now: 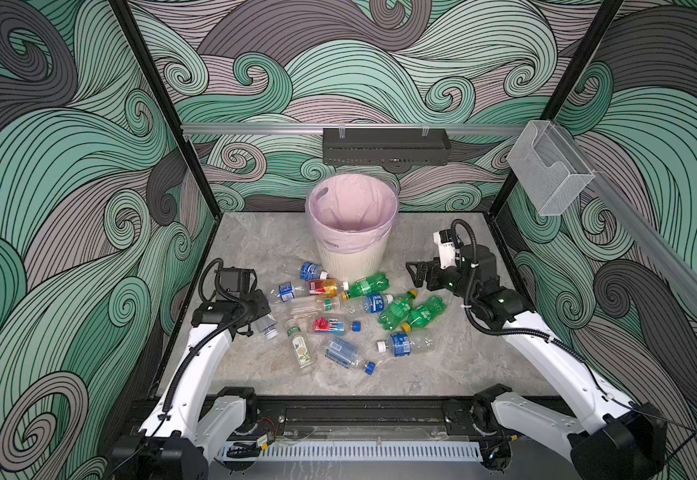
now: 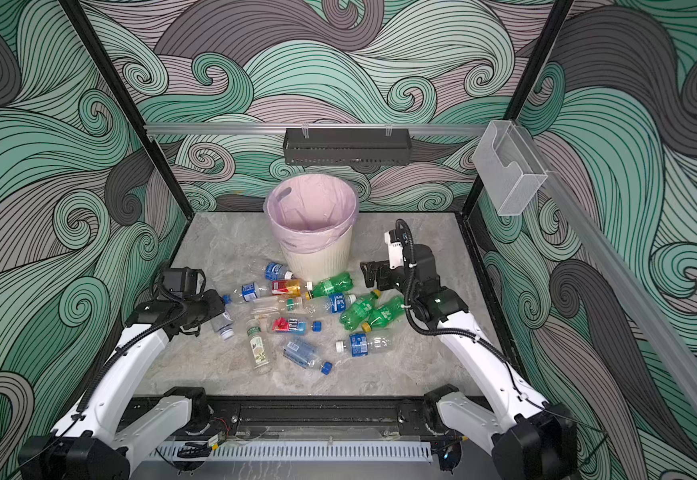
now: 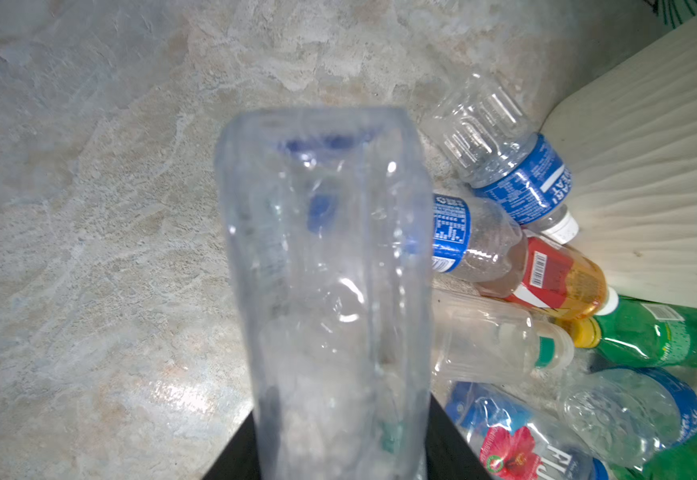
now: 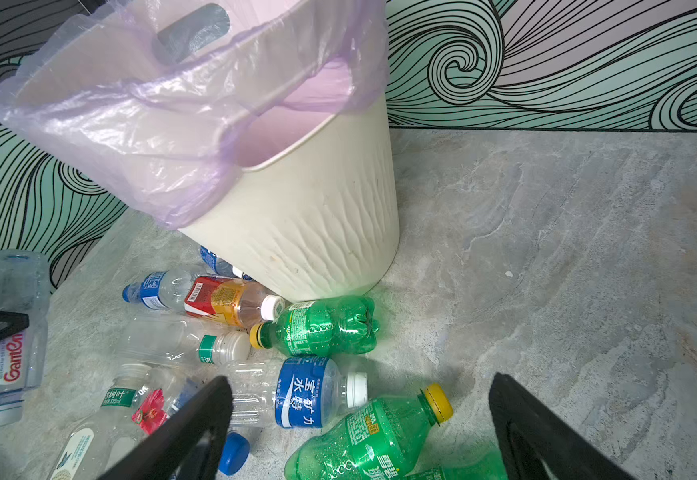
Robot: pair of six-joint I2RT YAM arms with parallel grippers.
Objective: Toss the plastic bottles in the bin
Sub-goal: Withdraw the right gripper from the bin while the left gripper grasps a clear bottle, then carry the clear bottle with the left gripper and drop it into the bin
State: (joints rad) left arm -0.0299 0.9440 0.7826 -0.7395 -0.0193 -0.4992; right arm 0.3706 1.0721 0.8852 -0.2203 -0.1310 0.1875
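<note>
My left gripper [image 1: 260, 319] [image 3: 340, 453] is shut on a clear plastic bottle [image 1: 267, 327] [image 2: 223, 327] [image 3: 326, 270] with a white cap, held just above the floor at the left of the pile. Several more plastic bottles lie in front of the bin [image 1: 353, 259] [image 2: 317, 259] [image 4: 317, 232]: green ones with yellow caps [image 1: 396, 309] [image 4: 376, 436], blue-labelled clear ones [image 1: 374, 302] [image 4: 297, 392] and a red-labelled one [image 1: 322, 286] [image 3: 554, 278]. My right gripper [image 1: 415, 272] [image 2: 368, 272] [image 4: 361, 380] hangs open above the pile's right side, holding nothing.
A pale pink bag lines the bin, which stands at the back centre near the rear wall. A black shelf [image 1: 386, 145] hangs on the rear wall and a clear box [image 1: 548, 166] on the right rail. Bare stone floor [image 1: 442, 374] lies in front of the pile.
</note>
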